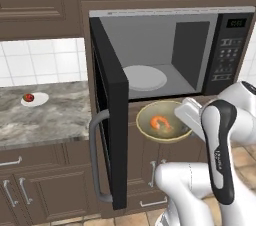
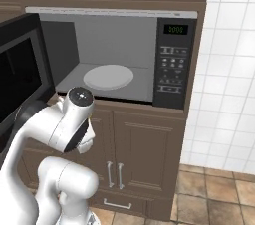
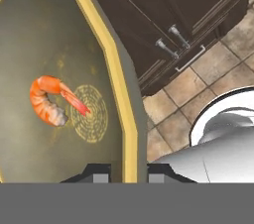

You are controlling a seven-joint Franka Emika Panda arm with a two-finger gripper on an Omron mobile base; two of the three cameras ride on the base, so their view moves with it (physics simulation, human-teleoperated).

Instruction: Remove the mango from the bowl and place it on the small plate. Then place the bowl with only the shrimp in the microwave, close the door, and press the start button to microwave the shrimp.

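The olive-yellow bowl (image 1: 147, 120) hangs in the air just below and in front of the open microwave (image 1: 150, 35). My gripper (image 1: 184, 119) is shut on its right rim. In the hand view the two tips (image 3: 130, 172) pinch the yellow rim of the bowl (image 3: 49, 44), one finger inside and one outside. The curled orange shrimp (image 1: 161, 123) (image 3: 47, 100) lies alone in the bowl's middle. The red mango (image 1: 29, 98) rests on the small white plate (image 1: 41, 100) on the counter at left. The black door (image 1: 112, 120) stands swung wide to the left.
A round grey turntable (image 1: 144, 77) (image 2: 108, 76) lies on the microwave floor. The button panel (image 1: 229, 55) (image 2: 173, 64) is at the oven's right. The marble counter (image 1: 45, 120) runs left of the door. Brown cabinet doors (image 2: 144, 154) sit below, above a tiled floor (image 2: 219, 189).
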